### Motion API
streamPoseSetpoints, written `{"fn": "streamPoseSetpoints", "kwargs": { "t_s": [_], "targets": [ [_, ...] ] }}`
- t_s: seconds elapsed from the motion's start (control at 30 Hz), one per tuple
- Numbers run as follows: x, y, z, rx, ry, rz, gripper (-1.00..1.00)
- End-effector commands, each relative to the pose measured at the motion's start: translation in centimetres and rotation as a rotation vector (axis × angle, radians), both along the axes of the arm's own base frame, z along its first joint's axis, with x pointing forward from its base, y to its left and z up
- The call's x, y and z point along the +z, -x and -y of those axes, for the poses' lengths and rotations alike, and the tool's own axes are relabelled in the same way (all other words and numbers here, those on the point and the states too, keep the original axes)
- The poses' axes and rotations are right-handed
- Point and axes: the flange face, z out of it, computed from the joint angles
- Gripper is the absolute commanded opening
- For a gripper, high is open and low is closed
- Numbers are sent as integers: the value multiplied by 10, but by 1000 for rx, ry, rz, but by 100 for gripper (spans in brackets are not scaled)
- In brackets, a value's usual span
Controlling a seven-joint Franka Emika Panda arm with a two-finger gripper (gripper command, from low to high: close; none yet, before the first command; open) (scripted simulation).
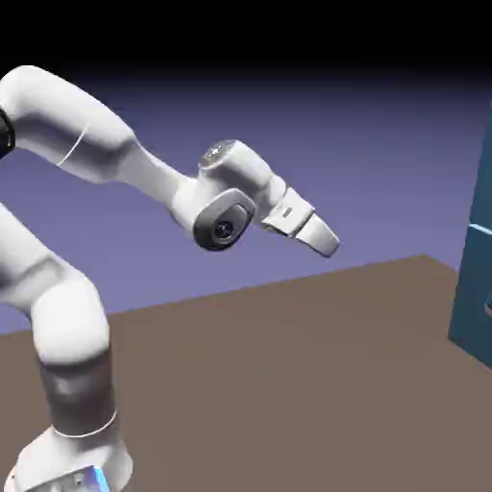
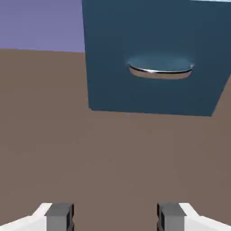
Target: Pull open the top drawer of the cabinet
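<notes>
The white robot arm (image 1: 67, 120) rises at the left of the exterior view and bends over the brown table (image 1: 279, 365), reaching to the right. Its gripper (image 1: 322, 235) hangs in the air above the table, tilted down and to the right, well apart from the cabinet (image 1: 469, 307). In the hand view the two grey fingertips (image 2: 59, 217) stand wide, one at the left and one at the right of the bottom edge, with only the brown table showing between them; the gripper holds nothing

The top drawer (image 1: 484, 183) is at the exterior view's right edge, above the thin pale seam (image 1: 480, 229) of the cabinet. Only a narrow strip of its teal front is in the picture, the rest being cut off by the edge. Below the seam is the lower panel (image 1: 466, 336), with a small part of a handle (image 1: 489, 308) at the picture's edge

In the hand view that lower panel fills the upper right, and its curved, shiny handle runs from left to right across it. The pale seam shows at the very top edge. The blue-violet backdrop (image 2: 40, 25) is at the upper left, beyond the table's far edge
</notes>
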Motion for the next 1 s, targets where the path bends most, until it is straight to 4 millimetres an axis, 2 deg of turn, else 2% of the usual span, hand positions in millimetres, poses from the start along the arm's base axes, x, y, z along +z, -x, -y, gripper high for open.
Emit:
{"fn": "streamPoseSetpoints", "kwargs": {
  "t_s": [0.0, 0.23, 0.5, 0.73, 0.97],
  "targets": [
    [12, -3, 4, -25, -6, 22, 0],
    [87, -21, 19, -175, -49, 174, 0],
    [156, -38, 17, -291, -107, 326, 0],
    [195, -60, 2, -351, -169, 431, 0],
    [212, -94, -16, -383, -248, 504, 0]
  ]
}}
